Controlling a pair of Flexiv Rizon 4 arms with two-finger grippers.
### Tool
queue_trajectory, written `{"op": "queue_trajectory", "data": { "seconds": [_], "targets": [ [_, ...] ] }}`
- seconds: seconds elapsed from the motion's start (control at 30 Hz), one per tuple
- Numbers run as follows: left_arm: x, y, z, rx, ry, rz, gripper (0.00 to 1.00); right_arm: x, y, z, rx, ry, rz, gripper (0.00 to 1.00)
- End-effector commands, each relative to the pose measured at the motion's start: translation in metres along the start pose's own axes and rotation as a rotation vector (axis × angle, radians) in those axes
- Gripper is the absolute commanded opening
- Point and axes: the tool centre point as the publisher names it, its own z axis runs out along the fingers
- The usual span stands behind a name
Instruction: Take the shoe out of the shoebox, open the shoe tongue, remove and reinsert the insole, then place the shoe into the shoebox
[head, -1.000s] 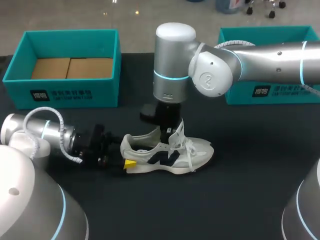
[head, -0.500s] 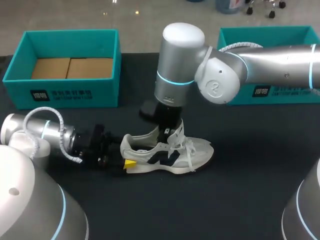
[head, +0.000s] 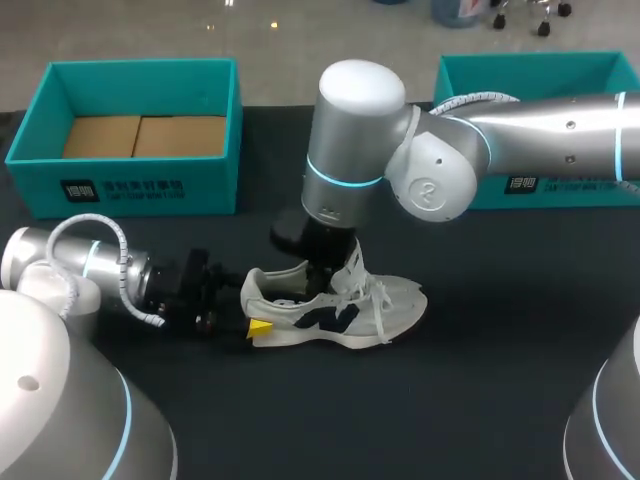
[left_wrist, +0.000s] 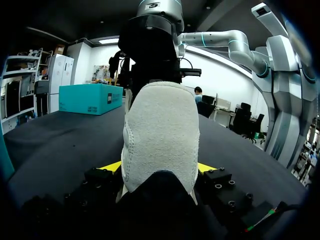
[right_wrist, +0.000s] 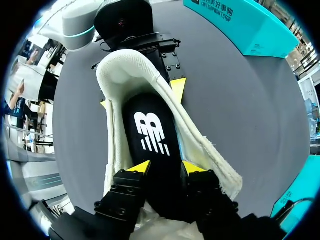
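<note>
Black table (head: 480, 380) bears, nearest, my left arm (head: 90, 265) lying low and level, its left gripper (left_wrist: 159, 169) clamped on the heel of the white-and-navy lace-up sneaker (head: 395, 300), which stands on its sole outside both boxes. My right arm (head: 540, 130) crosses from the right, wrist pointing down, its right gripper (right_wrist: 166, 167) sunk into the opening and pinching the black insole (right_wrist: 150, 125), marked with a white logo, by its edges. Beyond stand the left teal shoebox (head: 140, 190) and the right teal shoebox (head: 570, 190), black print on their fronts.
</note>
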Motion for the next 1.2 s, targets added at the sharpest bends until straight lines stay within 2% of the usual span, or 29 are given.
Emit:
{"op": "queue_trajectory", "data": {
  "seconds": [0.03,0.27,0.43,0.6,0.67,0.73,0.8,1.0,1.2],
  "targets": [
    [0.001,0.004,0.001,0.000,-0.001,-0.001,0.00,-0.002,0.012,0.008,0.006,-0.003,-0.008,0.40],
    [0.001,0.004,0.001,0.000,-0.001,-0.001,0.00,-0.008,0.018,0.014,-0.005,-0.030,-0.021,0.44],
    [0.001,0.004,0.001,0.000,-0.001,-0.001,0.00,-0.007,0.018,0.026,0.020,0.001,-0.031,0.47],
    [0.001,0.004,0.001,0.000,-0.001,-0.001,0.00,-0.003,0.015,0.037,0.036,0.029,-0.030,0.44],
    [0.001,0.004,0.001,0.000,-0.001,-0.001,0.00,-0.002,0.015,0.039,0.037,0.037,-0.024,0.38],
    [0.001,0.004,0.001,0.000,-0.001,-0.001,0.00,-0.001,0.013,0.041,0.044,0.042,-0.016,0.21],
    [0.001,0.004,0.001,0.000,-0.001,-0.001,0.00,-0.001,0.012,0.043,0.051,0.046,-0.010,0.00],
    [0.001,0.004,0.001,0.000,-0.001,-0.001,0.00,0.000,0.004,0.037,0.055,0.073,0.003,0.00],
    [0.001,0.004,0.001,0.000,-0.001,-0.001,0.00,-0.001,-0.004,0.015,0.038,0.124,-0.039,0.00]
  ]
}}
